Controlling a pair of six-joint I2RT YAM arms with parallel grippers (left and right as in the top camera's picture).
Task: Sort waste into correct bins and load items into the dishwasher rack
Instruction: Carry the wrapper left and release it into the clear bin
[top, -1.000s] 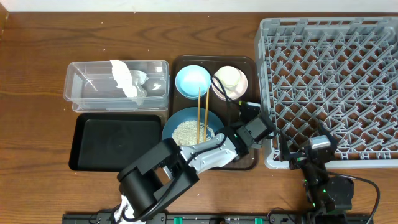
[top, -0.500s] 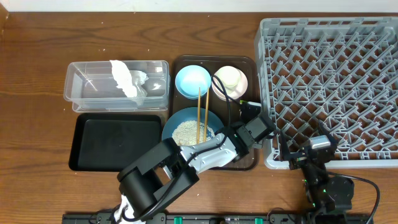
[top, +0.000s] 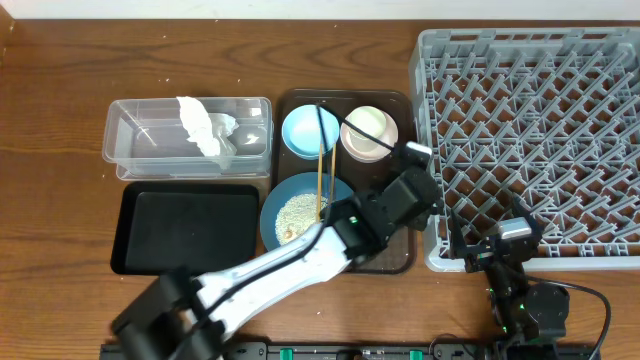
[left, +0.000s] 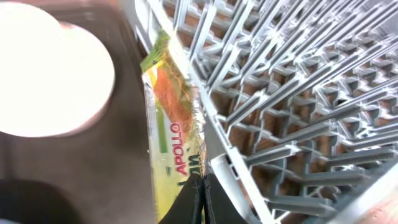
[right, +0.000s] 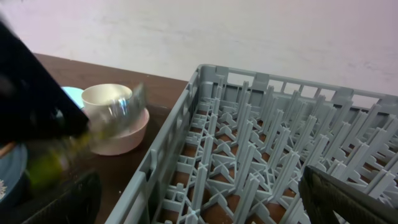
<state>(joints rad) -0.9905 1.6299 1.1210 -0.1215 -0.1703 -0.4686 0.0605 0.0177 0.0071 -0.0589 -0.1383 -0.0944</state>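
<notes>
My left gripper (left: 202, 185) is shut on the bottom edge of the yellow-green wrapper (left: 169, 134), which hangs lifted beside the near-left wall of the dishwasher rack (top: 540, 120). In the overhead view the left gripper (top: 412, 158) hovers over the right side of the brown serving tray. The white cup (top: 366, 124) sits in the pink bowl (top: 372, 151). Chopsticks (top: 320, 172) lie across the dark blue bowl (top: 282, 200), which holds rice (top: 294, 214). A napkin (top: 200, 125) lies in the clear tub (top: 120, 150). My right gripper (right: 202, 205) stands open at the rack's near edge.
The black tray (top: 185, 228) lies in front of the clear tub. A light blue bowl (top: 308, 128) sits at the back of the brown serving tray (top: 395, 255). The rack fills the right side of the table.
My left gripper shut on the wrapper and lifted it off the brown tray, rising toward the rack's left wall. The right arm stayed still.
</notes>
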